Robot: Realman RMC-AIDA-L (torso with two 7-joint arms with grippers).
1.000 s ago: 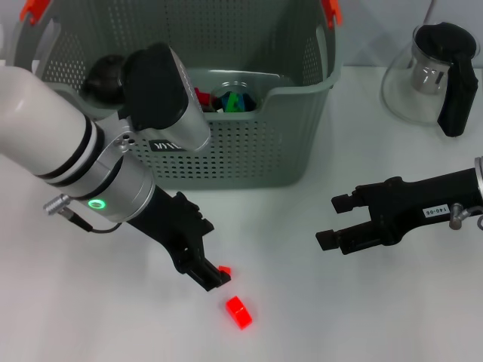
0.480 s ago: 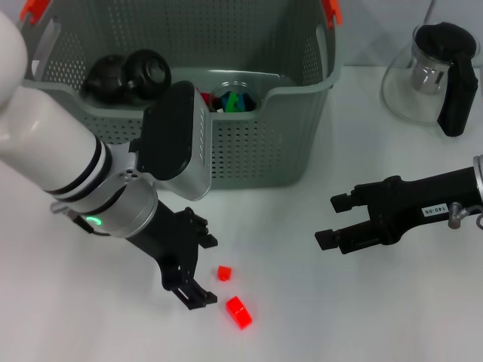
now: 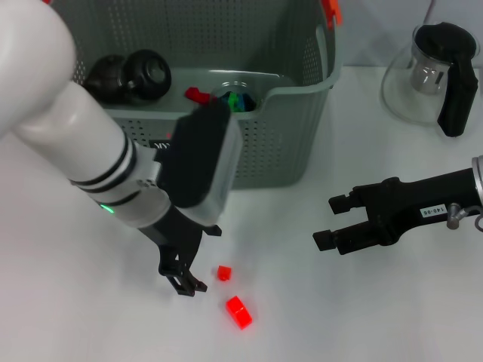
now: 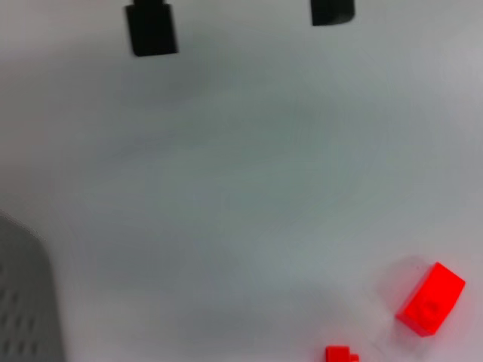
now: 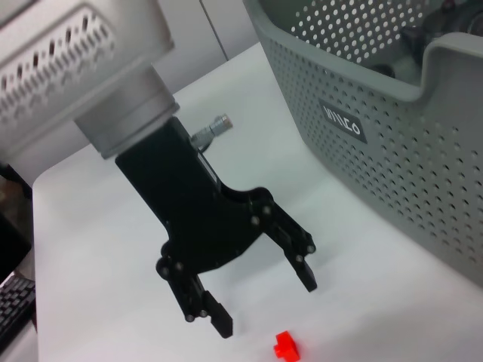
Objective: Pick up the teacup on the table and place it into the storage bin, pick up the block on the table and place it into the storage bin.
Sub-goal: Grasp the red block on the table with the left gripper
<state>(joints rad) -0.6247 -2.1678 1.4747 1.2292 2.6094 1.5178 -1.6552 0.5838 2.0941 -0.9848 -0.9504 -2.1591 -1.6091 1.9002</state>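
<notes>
Two red blocks lie on the white table: a small block [image 3: 223, 272] [image 4: 341, 354] [image 5: 286, 345] and a larger block [image 3: 238, 311] [image 4: 430, 298]. My left gripper [image 3: 187, 283] [image 4: 241, 19] [image 5: 266, 303] hangs open just left of the small block, holding nothing. The grey perforated storage bin [image 3: 287, 143] [image 5: 392, 151] stands behind it. A black teacup [image 3: 151, 72] lies inside the bin at its left, beside another dark round thing [image 3: 106, 77]. My right gripper [image 3: 330, 221] rests open over the table at the right, away from the blocks.
A glass teapot [image 3: 430, 72] with a black handle stands at the back right. In the bin there are also a small red piece [image 3: 198, 95] and a clear cup with coloured bits [image 3: 235, 99]. The bin carries an orange handle clip [image 3: 330, 9].
My left arm has swung and turned at the wrist. Its gripper has come down a little beside the small block. The blocks and the right arm have stayed put.
</notes>
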